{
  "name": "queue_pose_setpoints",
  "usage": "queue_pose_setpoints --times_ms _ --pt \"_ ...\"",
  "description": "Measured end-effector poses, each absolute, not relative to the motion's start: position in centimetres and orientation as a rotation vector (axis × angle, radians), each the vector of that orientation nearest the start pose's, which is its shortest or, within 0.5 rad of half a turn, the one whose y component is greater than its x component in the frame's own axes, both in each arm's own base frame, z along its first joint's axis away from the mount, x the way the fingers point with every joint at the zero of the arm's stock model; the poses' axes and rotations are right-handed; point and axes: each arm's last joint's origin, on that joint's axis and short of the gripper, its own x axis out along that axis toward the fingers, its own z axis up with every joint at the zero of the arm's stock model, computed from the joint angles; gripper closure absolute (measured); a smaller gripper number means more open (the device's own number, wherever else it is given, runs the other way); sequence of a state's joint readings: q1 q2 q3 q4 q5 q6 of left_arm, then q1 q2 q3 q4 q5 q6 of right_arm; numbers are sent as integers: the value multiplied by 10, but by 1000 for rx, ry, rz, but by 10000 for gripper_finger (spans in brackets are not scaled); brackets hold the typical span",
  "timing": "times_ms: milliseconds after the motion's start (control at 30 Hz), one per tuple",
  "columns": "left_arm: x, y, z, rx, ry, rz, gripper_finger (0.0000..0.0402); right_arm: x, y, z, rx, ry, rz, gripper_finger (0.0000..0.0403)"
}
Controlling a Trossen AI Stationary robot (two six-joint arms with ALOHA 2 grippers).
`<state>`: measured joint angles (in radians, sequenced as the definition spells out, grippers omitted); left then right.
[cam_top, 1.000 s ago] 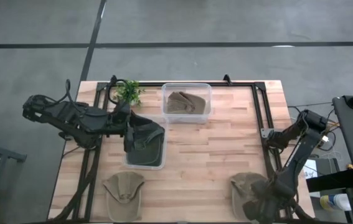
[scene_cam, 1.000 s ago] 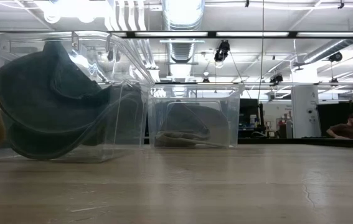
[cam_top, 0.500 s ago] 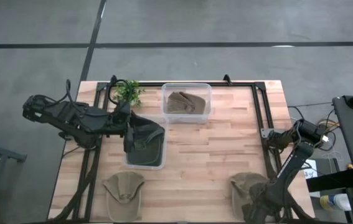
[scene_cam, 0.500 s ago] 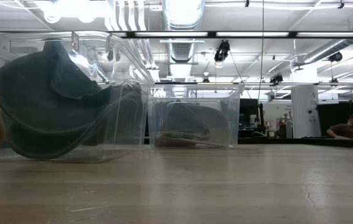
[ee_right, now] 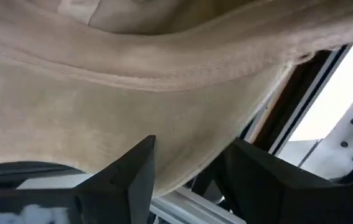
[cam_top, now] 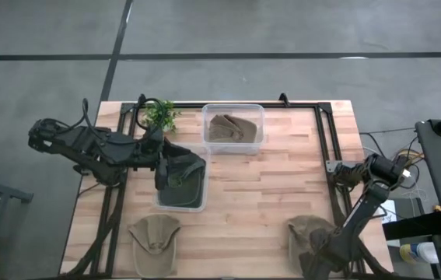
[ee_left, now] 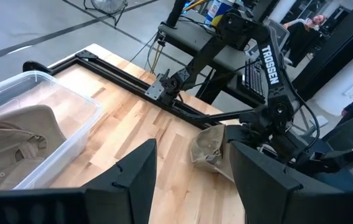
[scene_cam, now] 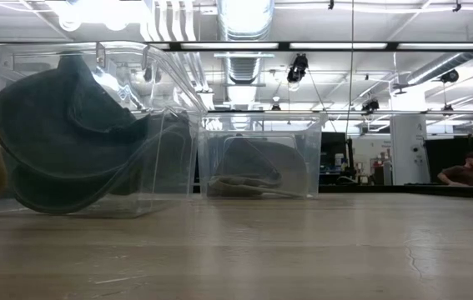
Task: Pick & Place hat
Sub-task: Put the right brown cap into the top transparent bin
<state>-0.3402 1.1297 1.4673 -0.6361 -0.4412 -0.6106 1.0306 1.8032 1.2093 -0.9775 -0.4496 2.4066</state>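
A dark hat (cam_top: 183, 177) lies in a clear bin (cam_top: 197, 204) left of the table's middle; it also shows in the low view (scene_cam: 69, 142). My left gripper (cam_top: 160, 167) hangs open high above that bin's left rim, with nothing between its fingers (ee_left: 192, 149). A khaki hat (cam_top: 306, 233) lies on the table at the near right corner. My right gripper (cam_top: 319, 260) is open at that hat's near edge, and the hat's cloth (ee_right: 132, 81) fills its wrist view. Another khaki hat (cam_top: 154, 233) lies at the near left. My right gripper is open with its fingers (ee_right: 129, 177) low beside the khaki hat's edge (ee_right: 182, 168), coming from the table's right side. I cannot tell whether they touch the cloth. The hat lies on the table.
A second clear bin (cam_top: 233, 128) at the far middle holds a folded khaki hat. A small green plant (cam_top: 160, 115) stands at the far left. Black rails (cam_top: 325, 148) run along both sides of the table. A person (scene_cam: 468, 169) sits in the room behind.
My right gripper has gone a little toward the table's near edge beside the khaki hat, and its arm's elbow has swung toward the near side. The left arm and the hats have kept still.
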Motion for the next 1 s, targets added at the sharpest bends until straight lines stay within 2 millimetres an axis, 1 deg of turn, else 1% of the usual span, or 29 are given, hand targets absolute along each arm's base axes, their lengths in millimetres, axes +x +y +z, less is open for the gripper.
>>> queue_pose_setpoints --times_ms 167,333,467,533,633,667,833,1000 --pt "201 -58 452 -492 235 181 207 156 276 178 1057 1711 -1165 218" --pt "201 -58 452 -492 235 182 207 163 272 177 1063 1623 -1138 239" --pt "201 -57 452 -492 234 184 207 167 267 176 1055 1566 -1137 281" --pt "201 -57 452 -492 234 185 207 170 264 175 1053 1533 -1137 312" --pt "201 -57 452 -492 233 186 207 174 259 172 1046 1486 -1131 370" --pt "201 -57 452 -491 234 186 207 175 257 172 1047 1477 -1129 379" --pt "201 -57 452 -480 235 185 207 183 250 173 1065 1419 -1130 390" --pt "201 -57 452 -480 234 185 207 191 243 190 1072 1287 -1114 393"
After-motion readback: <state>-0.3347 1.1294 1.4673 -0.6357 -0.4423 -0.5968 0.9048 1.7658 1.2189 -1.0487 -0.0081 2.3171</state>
